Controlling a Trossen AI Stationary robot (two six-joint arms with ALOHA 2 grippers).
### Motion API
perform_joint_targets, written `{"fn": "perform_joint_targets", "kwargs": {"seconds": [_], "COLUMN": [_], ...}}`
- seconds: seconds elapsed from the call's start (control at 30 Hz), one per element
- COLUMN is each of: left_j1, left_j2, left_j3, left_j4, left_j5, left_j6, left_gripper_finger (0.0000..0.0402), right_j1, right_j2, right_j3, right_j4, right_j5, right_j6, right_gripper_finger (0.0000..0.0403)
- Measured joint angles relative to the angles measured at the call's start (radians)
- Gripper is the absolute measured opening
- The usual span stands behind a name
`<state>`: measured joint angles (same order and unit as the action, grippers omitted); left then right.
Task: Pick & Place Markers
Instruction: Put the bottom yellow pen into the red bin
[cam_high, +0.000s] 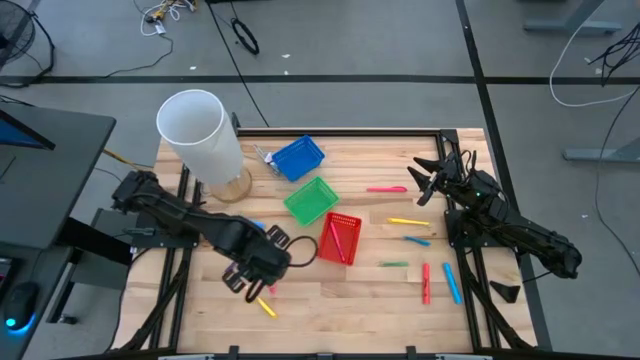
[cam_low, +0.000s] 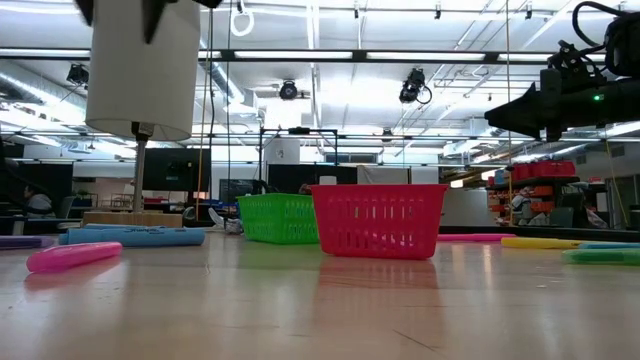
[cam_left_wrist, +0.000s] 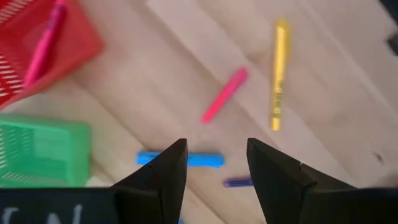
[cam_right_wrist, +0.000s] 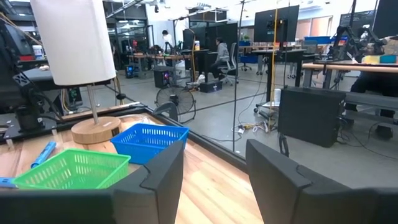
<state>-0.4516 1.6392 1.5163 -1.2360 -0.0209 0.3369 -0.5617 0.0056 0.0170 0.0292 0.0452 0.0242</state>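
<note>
High view: the left gripper (cam_high: 252, 283) hangs over the near-left part of the counter (cam_high: 330, 300), jaws apart and empty. A pink marker (cam_high: 272, 288) and a yellow marker (cam_high: 266, 306) lie just off its tip, on the near side; a blue marker (cam_high: 257, 226) lies on the far side of that arm. The red basket (cam_high: 338, 238), already holding a pink pen, sits just to its right, with the green basket (cam_high: 310, 200) and blue basket (cam_high: 298, 158) beyond. The right gripper (cam_high: 424, 179) waits raised at the far-right edge, jaws spread, nothing in them. More markers are scattered near it: pink (cam_high: 386, 189), yellow (cam_high: 408, 221), green (cam_high: 394, 264), red (cam_high: 425, 283), blue (cam_high: 452, 282).

Low view: a pink pen (cam_low: 72, 256) and a blue one (cam_low: 130, 237) lie flat; the lamp (cam_low: 142, 70) stands behind.

Left wrist view: between and just ahead of the jaws lies the blue marker (cam_left_wrist: 180, 158), long axis crosswise to the gap. The pink marker (cam_left_wrist: 224, 94) lies farther ahead, slanted; the yellow marker (cam_left_wrist: 278, 74) is beside it, running nearly straight away from the jaws.

Right wrist view: open jaws frame the room; no marker is near them.

The left arm is plainly nearer this cluster. For the blue marker, the jaws would likely need a wrist turn before descending. No readable writing or brand shows anywhere.
</note>
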Motion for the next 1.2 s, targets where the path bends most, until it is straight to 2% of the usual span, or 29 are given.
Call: {"fn": "perform_joint_targets", "kwargs": {"seconds": [0.13, 0.47, 0.73, 1.2], "left_j1": [-0.028, -0.073, -0.077, -0.122], "left_j2": [-0.04, -0.117, -0.119, -0.115], "left_j3": [-0.051, -0.133, -0.14, -0.333], "left_j4": [0.02, 0.056, 0.071, 0.25], "left_j5": [0.042, 0.041, 0.04, 0.006], "left_j6": [-0.008, -0.012, -0.012, -0.042], "left_gripper_finger": [0.0174, 0.0174, 0.0174, 0.0174], "right_j1": [0.0, 0.0, 0.0, 0.0], "right_j2": [0.0, 0.0, 0.0, 0.0], "right_j3": [0.0, 0.0, 0.0, 0.0], "right_j4": [0.0, 0.0, 0.0, 0.0], "right_j5": [0.0, 0.0, 0.0, 0.0], "right_j6": [0.0, 0.0, 0.0, 0.0], "right_gripper_finger": [0.0176, 0.0176, 0.0176, 0.0176]}}
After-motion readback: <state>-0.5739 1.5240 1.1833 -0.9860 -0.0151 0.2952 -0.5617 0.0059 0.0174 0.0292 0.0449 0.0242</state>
